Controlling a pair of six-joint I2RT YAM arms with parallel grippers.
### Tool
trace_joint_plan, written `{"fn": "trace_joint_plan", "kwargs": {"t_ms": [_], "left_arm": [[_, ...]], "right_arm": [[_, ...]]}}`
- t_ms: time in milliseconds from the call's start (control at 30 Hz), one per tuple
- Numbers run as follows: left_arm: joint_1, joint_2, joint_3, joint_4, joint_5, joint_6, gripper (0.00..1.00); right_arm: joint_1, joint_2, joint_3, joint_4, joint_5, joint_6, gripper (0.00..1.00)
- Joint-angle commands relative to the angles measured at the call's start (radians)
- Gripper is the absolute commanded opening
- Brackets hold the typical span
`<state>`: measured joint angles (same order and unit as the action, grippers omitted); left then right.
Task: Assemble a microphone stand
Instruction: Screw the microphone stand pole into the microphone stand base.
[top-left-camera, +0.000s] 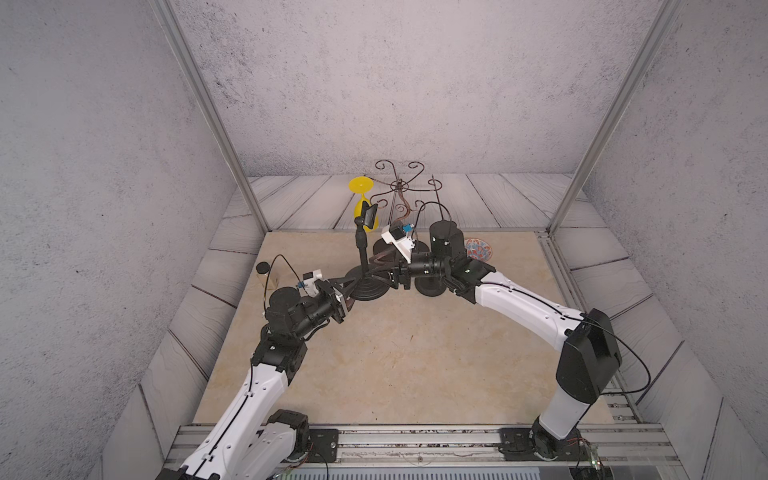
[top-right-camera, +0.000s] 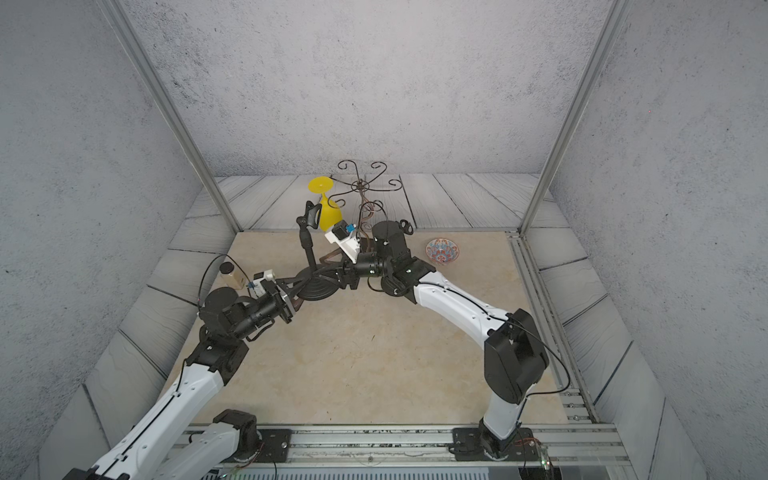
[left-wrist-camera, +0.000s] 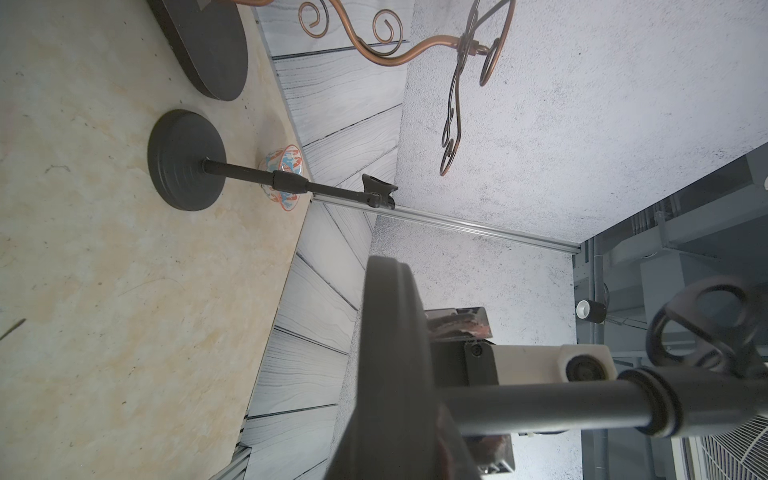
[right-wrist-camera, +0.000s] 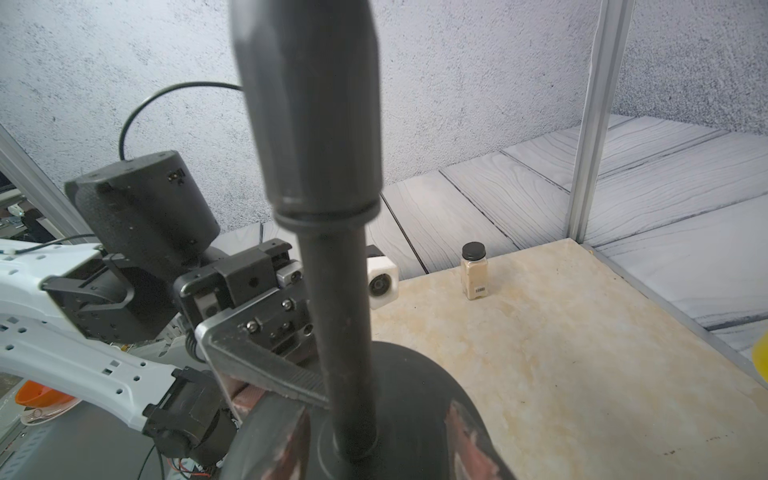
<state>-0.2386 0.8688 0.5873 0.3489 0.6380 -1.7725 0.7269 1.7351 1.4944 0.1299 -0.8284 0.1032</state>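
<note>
microphone stand base gripped by left hand, pole within right hand.

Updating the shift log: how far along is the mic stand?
Done: the pole stands in the round base, with the clip on top. In hand: the left gripper is shut on the base's rim; the right gripper straddles the pole's foot, jaws apart. Left: probably final tightening and letting go; how tight the joint is cannot be seen.
</note>
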Motion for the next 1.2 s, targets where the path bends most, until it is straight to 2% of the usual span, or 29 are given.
{"fn": "trace_joint_plan", "kwargs": {"t_ms": [0,200,267,333,433,467,533,600,633,700,733,800,900,933,967,1000,1067,1167], "left_arm": [[-0.004,-0.010,0.048,0.115,0.020,0.006,0.00],[-0.004,-0.004,0.054,0.107,0.025,0.014,0.00],[-0.004,-0.003,0.054,0.108,0.024,0.015,0.00],[-0.004,-0.004,0.053,0.106,0.023,0.017,0.00],[-0.004,-0.004,0.052,0.103,0.024,0.019,0.00],[-0.004,-0.004,0.052,0.102,0.023,0.019,0.00],[-0.005,-0.002,0.052,0.098,0.025,0.021,0.00],[-0.004,-0.004,0.052,0.094,0.023,0.026,0.00],[-0.004,-0.006,0.053,0.091,0.022,0.026,0.00],[-0.004,-0.008,0.051,0.088,0.022,0.030,0.00],[-0.004,-0.008,0.050,0.086,0.022,0.031,0.00],[-0.004,-0.007,0.045,0.086,0.023,0.030,0.00],[-0.005,-0.007,0.040,0.088,0.023,0.026,0.00],[-0.004,-0.007,0.040,0.090,0.023,0.025,0.00],[-0.004,-0.007,0.042,0.090,0.024,0.025,0.00],[-0.004,-0.006,0.043,0.090,0.024,0.027,0.00],[-0.004,-0.005,0.043,0.090,0.022,0.028,0.00],[-0.004,-0.005,0.042,0.084,0.019,0.029,0.00]], "right_arm": [[-0.003,0.046,0.034,0.022,-0.052,0.028,0.43],[0.011,0.057,0.030,0.044,-0.055,0.071,0.17],[0.026,0.045,0.013,0.030,-0.008,0.064,0.10],[0.045,0.021,-0.027,0.039,0.099,0.069,0.01],[0.105,-0.048,-0.130,0.075,0.373,0.106,0.00],[0.144,-0.073,-0.172,0.110,0.504,0.123,0.00],[0.243,-0.103,-0.232,0.151,0.839,0.152,0.00],[0.370,-0.094,-0.234,0.157,1.330,0.229,0.00],[0.415,-0.072,-0.216,0.157,1.493,0.260,0.00],[0.484,-0.010,-0.131,0.120,1.703,0.306,0.00],[0.508,0.015,-0.091,0.086,1.742,0.325,0.00],[0.531,0.045,-0.024,0.051,1.730,0.354,0.00],[0.530,0.012,-0.083,0.160,1.586,0.301,0.01],[0.528,-0.010,-0.125,0.219,1.530,0.240,0.12],[0.523,-0.048,-0.181,0.282,1.452,0.164,0.37],[0.516,-0.091,-0.236,0.328,1.371,0.099,0.53],[0.488,-0.177,-0.317,0.338,1.224,0.033,0.67],[0.402,-0.294,-0.366,0.249,0.999,0.019,0.79]]}}
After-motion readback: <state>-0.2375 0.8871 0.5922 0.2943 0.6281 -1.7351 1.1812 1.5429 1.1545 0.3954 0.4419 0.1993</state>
